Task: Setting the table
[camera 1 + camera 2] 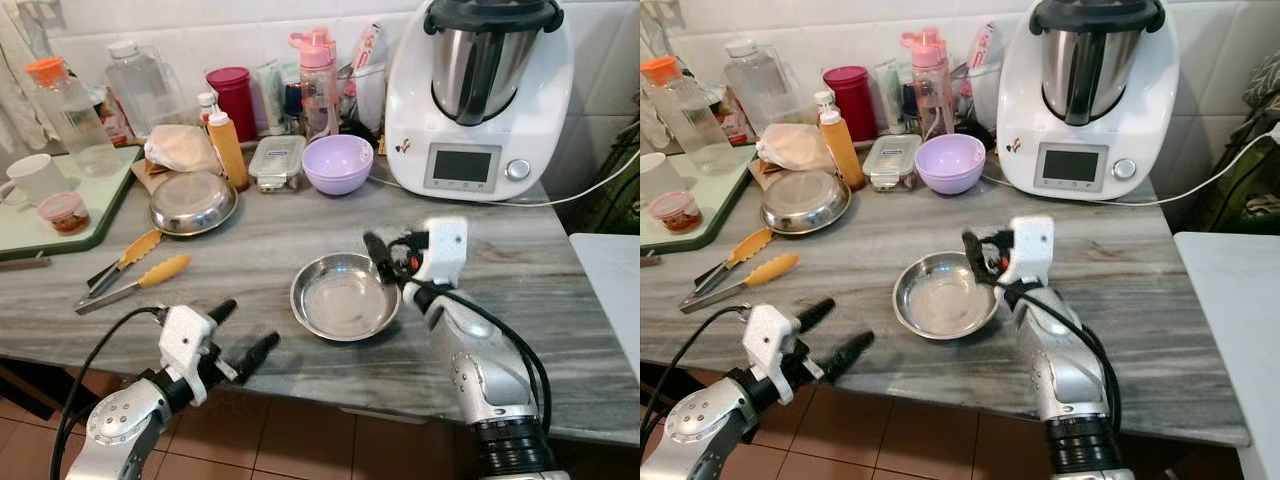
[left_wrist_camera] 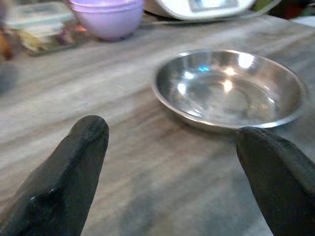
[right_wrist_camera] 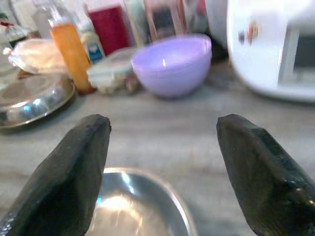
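Observation:
An empty steel bowl (image 1: 345,297) sits on the grey marble counter (image 1: 250,245), near its front. My right gripper (image 1: 388,258) hovers open at the bowl's right rim with nothing between its fingers; its wrist view shows the bowl (image 3: 133,206) just below and a purple bowl (image 3: 172,64) beyond. At the counter's front edge, left of the bowl, my left gripper (image 1: 240,335) is open and empty, pointing toward the bowl (image 2: 229,88). A second steel dish (image 1: 192,203) and yellow-tipped tongs (image 1: 130,270) lie further left.
A white food processor (image 1: 480,95) stands at the back right, its cable trailing right. Bottles, an orange squeeze bottle (image 1: 227,148) and a lidded container (image 1: 277,162) line the wall. A green tray (image 1: 115,195) with a cup (image 1: 35,178) is at the far left. A white surface (image 1: 610,270) adjoins on the right.

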`<state>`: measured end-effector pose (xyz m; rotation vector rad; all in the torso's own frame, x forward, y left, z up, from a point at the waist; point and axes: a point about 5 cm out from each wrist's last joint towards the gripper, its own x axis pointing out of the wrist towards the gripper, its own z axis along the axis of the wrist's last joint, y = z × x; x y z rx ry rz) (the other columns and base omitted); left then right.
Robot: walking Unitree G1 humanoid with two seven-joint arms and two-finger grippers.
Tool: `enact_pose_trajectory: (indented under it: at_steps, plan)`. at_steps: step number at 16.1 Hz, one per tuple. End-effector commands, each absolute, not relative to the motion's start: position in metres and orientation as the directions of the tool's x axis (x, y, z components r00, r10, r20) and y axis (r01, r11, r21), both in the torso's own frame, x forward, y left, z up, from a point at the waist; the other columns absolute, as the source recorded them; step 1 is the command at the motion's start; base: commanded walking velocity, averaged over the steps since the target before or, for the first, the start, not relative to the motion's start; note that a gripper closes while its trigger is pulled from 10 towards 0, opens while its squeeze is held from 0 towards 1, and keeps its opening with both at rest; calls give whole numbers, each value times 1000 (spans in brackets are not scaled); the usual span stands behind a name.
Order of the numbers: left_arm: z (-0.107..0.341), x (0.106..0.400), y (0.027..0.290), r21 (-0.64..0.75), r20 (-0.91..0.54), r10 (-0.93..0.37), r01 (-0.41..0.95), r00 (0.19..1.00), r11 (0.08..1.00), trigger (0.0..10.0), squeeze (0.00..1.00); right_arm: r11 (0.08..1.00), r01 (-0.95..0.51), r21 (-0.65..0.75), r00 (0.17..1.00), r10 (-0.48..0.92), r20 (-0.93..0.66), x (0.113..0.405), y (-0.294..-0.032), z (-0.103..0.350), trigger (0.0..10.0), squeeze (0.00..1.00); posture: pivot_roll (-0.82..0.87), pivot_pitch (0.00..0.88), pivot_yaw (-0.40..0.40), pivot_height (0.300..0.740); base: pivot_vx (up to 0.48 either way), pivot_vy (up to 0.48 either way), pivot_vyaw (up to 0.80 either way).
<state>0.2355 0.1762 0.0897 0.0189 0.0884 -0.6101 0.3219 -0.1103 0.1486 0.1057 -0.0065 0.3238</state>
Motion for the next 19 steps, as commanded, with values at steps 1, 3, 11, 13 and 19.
enact_pose_trajectory:
  at_steps: [1, 3, 11, 13, 19]
  plan:
    - [92, 239, 184, 1, -76, -528, 529, 846, 848, 10000, 0, 937, -344, 58, 938, 339, 77, 323, -103, 161, 10000, 1000, -137, 0, 77, 740, 0, 0, 0]
    - [94, 245, 191, 13, -47, -444, 445, 895, 895, 10000, 0, 938, -346, -10, 931, 344, 121, 326, -103, 168, 10000, 1000, -131, 0, 73, 740, 0, 0, 0]
    - [93, 251, 187, -37, 6, -269, 269, 963, 963, 10000, 0, 978, -98, -182, 994, 104, 20, 319, -149, 137, 10000, 1000, -124, 0, 62, 740, 0, 0, 0]
    - [94, 250, 186, -49, 9, -283, 283, 959, 958, 10000, 0, 977, -37, -212, 999, 34, -18, 316, -160, 128, 10000, 1000, -131, 0, 66, 740, 0, 0, 0]
    - [95, 244, 175, -69, -18, -395, 393, 919, 917, 10000, 0, 958, 82, -274, 982, -124, -142, 318, -185, 109, 10000, 1000, -142, 5, 80, 740, 0, 0, 0]
